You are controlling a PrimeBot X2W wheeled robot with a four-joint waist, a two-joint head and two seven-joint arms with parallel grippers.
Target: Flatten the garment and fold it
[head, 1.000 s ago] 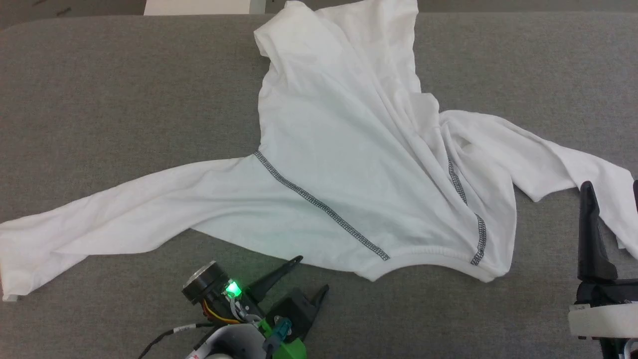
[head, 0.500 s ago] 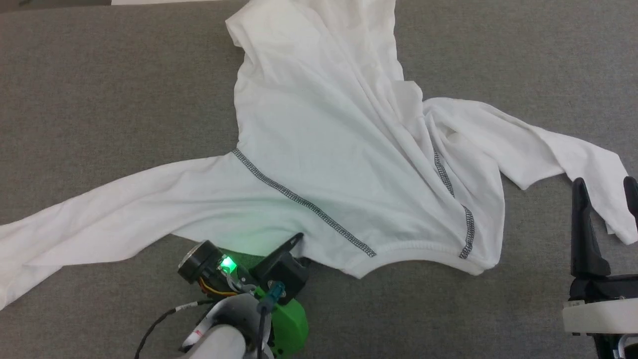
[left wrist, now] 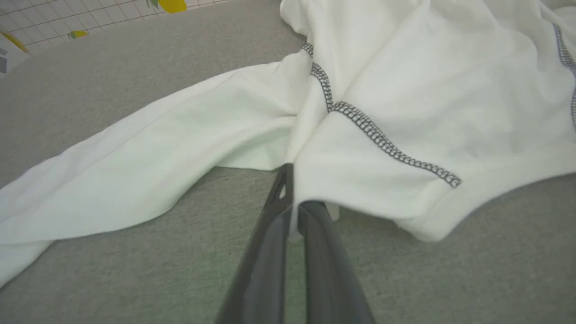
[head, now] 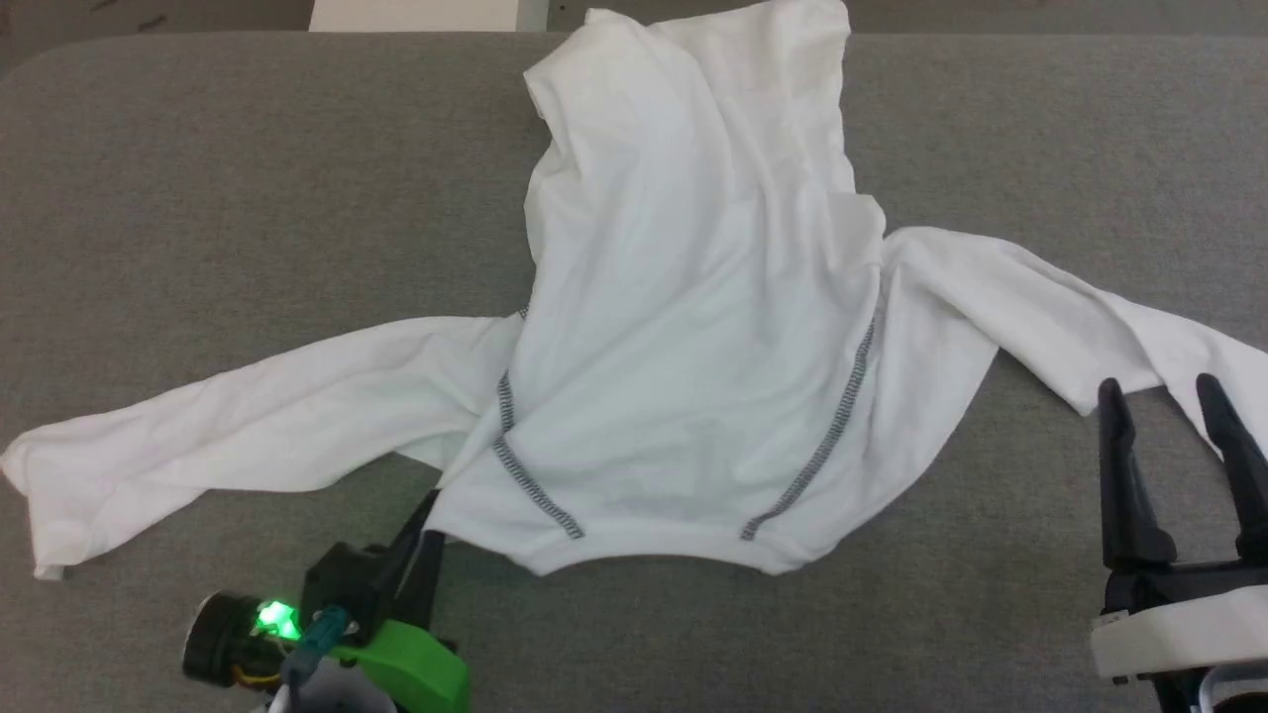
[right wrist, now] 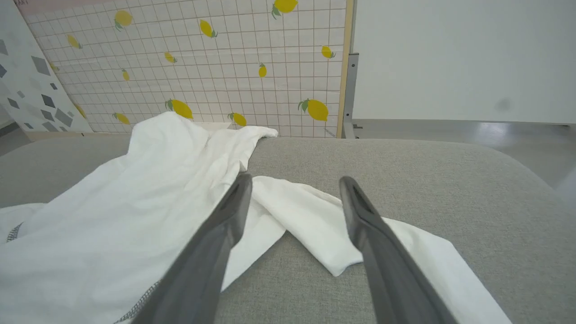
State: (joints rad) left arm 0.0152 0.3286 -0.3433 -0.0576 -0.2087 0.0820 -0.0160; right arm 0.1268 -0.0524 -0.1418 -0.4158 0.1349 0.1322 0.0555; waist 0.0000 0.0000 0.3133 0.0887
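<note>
The garment (head: 684, 327), a white long-sleeved shirt with dark stitched raglan seams, lies spread on the grey table (head: 198, 198), collar edge toward me and sleeves out to both sides. My left gripper (head: 428, 523) is shut on the garment's near left shoulder edge; in the left wrist view the cloth (left wrist: 382, 148) is pinched between the closed fingers of the left gripper (left wrist: 293, 204). My right gripper (head: 1164, 396) stands open at the lower right, above the right sleeve's end. In the right wrist view that gripper (right wrist: 292, 184) has its fingers apart over the garment's sleeve (right wrist: 324, 225).
A white box (head: 416, 14) sits beyond the table's far edge. A lemon-patterned grid panel (right wrist: 202, 67) and a pale wall stand behind the table. Bare grey surface lies on the left and the near side.
My left gripper shut on the shirt's near shoulder edge and pulled it left and toward me; the body straightened and the left sleeve bunched. The right gripper stayed open.
</note>
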